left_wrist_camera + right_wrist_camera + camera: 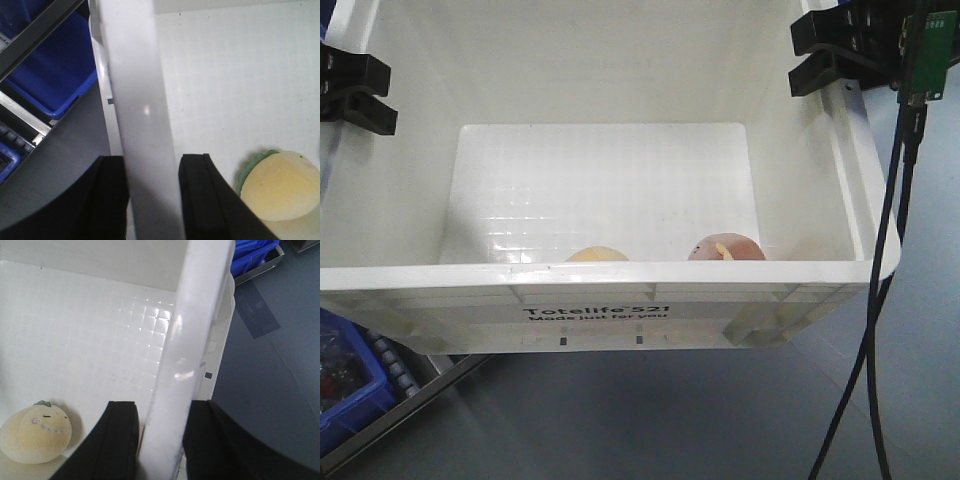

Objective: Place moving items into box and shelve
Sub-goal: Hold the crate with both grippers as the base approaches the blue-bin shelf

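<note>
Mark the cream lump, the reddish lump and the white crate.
cream lump (597,254): front view, visible top.
reddish lump (725,247): front view, visible top.
white crate (620,278): front view, near rim.

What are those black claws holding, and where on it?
The white box, by its side walls: left jaws clamp the left wall's rim, right jaws the right wall's.

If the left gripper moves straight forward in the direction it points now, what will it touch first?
The left gripper straddles the side wall of the box, so it would probably just push further onto that wall first. Depth is hard to judge.
</note>
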Tool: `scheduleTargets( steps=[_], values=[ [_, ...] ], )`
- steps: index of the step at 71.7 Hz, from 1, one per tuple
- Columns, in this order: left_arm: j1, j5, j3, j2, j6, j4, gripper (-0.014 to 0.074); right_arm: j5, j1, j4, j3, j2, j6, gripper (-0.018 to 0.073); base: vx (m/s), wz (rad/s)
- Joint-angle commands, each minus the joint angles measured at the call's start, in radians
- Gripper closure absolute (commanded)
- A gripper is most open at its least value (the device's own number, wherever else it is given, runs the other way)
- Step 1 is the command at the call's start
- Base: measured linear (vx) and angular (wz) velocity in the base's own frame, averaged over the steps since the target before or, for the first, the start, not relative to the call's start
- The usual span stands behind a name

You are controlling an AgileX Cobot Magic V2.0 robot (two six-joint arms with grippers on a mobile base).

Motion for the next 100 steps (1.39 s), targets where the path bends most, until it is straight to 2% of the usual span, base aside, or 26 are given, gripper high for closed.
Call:
scheduleTargets(
  steps=[1, 100],
  values=[
    [-0.019, -0.119, -0.044, -0.04, 0.013, -0.201, 0.0623, -0.105, 0.015, 0.163, -0.043, -0.042, -0.019, 0.0571, -0.03, 0.26],
    [-0.019, -0.118, -0.044, -0.04, 0.013, -0.201, 0.0623, -0.105, 0.015, 0.163, -0.043, -0.042, -0.019, 0.0571, -0.03, 0.27]
  ],
)
